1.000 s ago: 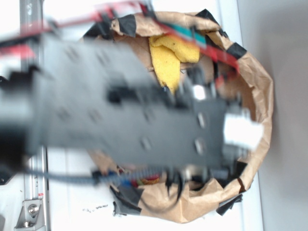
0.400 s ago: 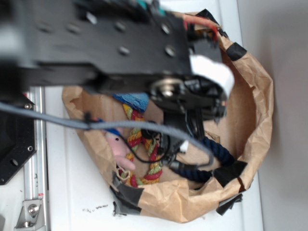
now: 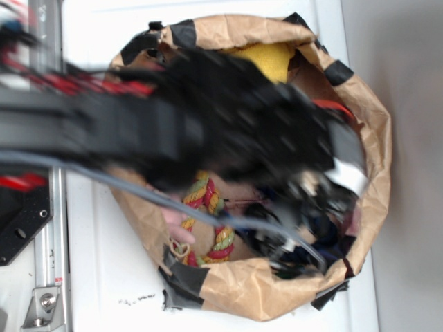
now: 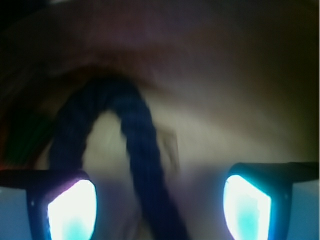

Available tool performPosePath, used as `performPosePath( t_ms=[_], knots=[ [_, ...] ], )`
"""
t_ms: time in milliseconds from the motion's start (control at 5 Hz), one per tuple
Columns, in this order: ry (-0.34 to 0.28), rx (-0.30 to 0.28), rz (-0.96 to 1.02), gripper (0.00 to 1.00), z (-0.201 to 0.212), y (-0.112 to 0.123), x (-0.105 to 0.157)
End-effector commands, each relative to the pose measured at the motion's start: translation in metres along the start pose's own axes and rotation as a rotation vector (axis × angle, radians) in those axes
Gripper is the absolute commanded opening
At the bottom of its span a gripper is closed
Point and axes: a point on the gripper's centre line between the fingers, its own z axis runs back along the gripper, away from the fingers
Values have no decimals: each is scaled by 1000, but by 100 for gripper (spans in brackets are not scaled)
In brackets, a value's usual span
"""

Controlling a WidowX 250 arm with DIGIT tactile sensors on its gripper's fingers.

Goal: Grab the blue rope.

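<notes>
**Reaching into the paper bag: gripper above the blue rope**

Looking through the wrist view, I see the gripper (image 4: 159, 207) with its two fingers (image 4: 72, 210) spread wide at the lower left and lower right of the frame, their pads glowing white and cyan. Between them runs the blue rope (image 4: 132, 145), dark navy and twisted, bent into an arch whose top lies above the finger line; one leg passes down the gap between the fingers, nearer the left one, and the other leg drops behind the left finger. Neither finger appears to touch the rope, so I read the jaws as open and holding nothing. Brown paper fills the background, badly blurred.

From the exterior view, the arm (image 3: 173, 131) crosses from the left edge of the picture over the mouth of the brown paper bag (image 3: 374, 138), motion-blurred, with the gripper end down in the bag's lower right part. Only dark scraps of the rope show there, under the gripper and close to the bag's lower right wall. A multicoloured braided rope (image 3: 208, 221) in red, yellow and green lies by the bag's lower left wall, with a pink item (image 3: 174, 227) just beside it. A yellow cloth (image 3: 266, 59) sits against the upper rim. Black tape patches (image 3: 183, 277) mark the rim. The bag rests on a white table (image 3: 104, 277)
</notes>
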Motion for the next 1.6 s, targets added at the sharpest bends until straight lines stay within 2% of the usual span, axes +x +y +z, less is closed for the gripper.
performPosePath(
  t_ms=[0, 200, 400, 600, 800, 1000, 1200, 1400],
  knots=[
    [42, -23, -106, 100, -41, -24, 31],
    [65, -16, -137, 0, -52, -39, 19],
    [54, 0, -144, 0, -49, -44, 12],
    [8, 14, -115, 0, -34, -38, 7],
    [-71, 33, 28, 0, -2, -19, -2],
    [-164, 10, 287, 0, 51, 11, -17],
    [-171, 167, 399, 0, 106, 16, -22],
    [-98, 186, 393, 0, 140, 12, -23]
  ],
)
